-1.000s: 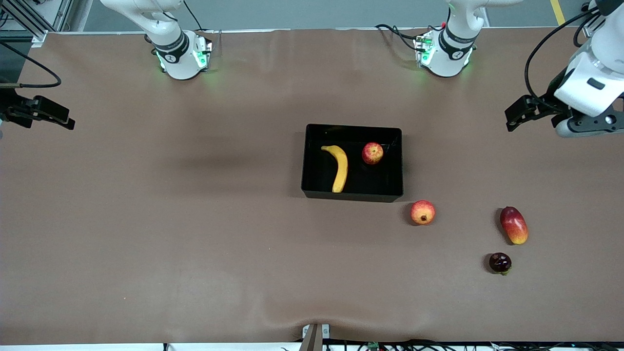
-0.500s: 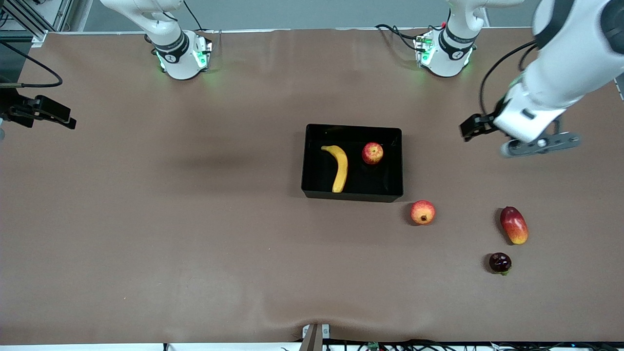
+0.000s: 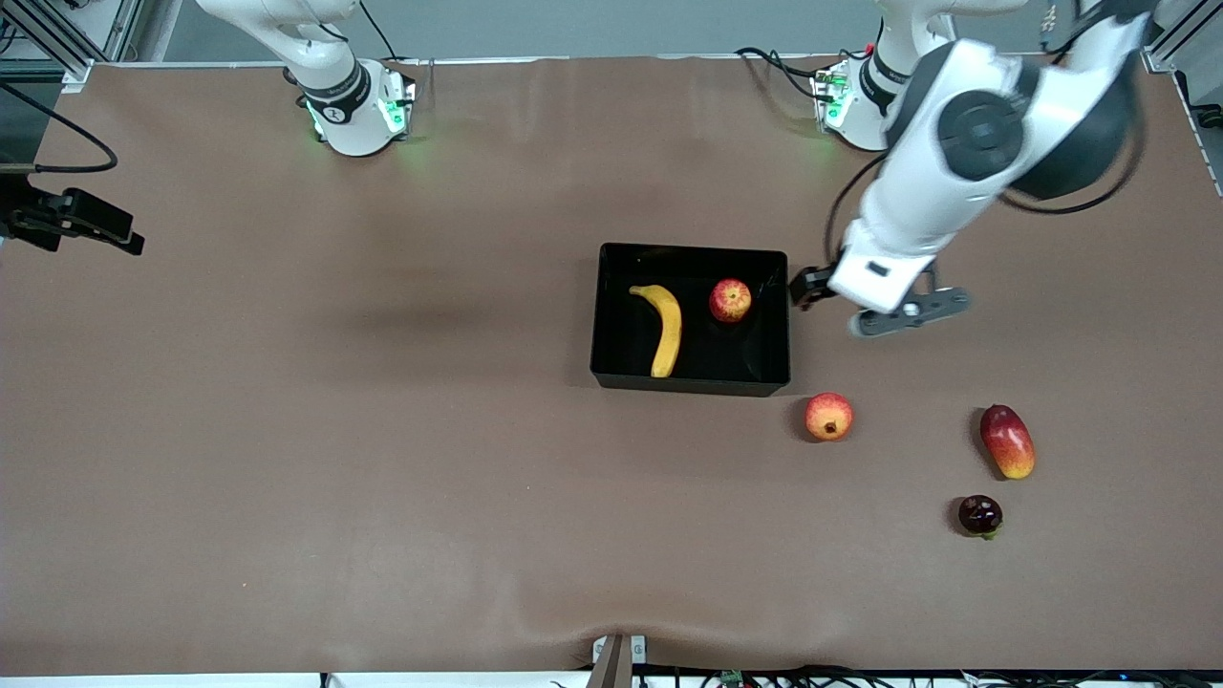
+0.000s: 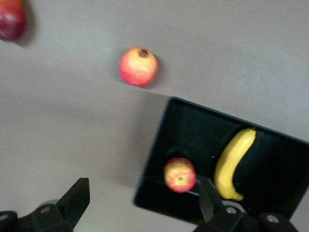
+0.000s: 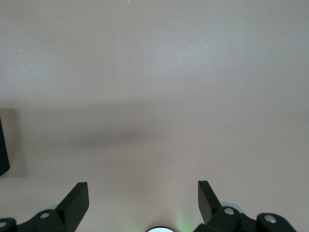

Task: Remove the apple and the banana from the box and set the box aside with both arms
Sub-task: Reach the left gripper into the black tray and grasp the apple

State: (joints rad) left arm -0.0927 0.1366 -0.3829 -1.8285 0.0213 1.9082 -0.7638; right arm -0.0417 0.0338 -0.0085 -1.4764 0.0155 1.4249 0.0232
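Left gripper [image 4: 140, 205] jaws wide over box [image 3: 774, 325] edge, apple [image 3: 730, 300] (banana [image 3: 665, 329] beside) inside, unheld

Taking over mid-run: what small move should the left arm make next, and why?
Probably ease the left tool, open and just outside the box wall at the left arm's end, over the apple. The apple and the banana lie inside. The right tool waits, open.

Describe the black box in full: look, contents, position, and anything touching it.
The box is a glossy black rectangular tray, plastic by its look, with low walls, sitting flat near the table's middle. Inside lie the banana, toward the right arm's end, and the apple, toward the left arm's end. The two do not touch. The open left gripper hangs beside the wall at the left arm's end. No contact with it is visible.
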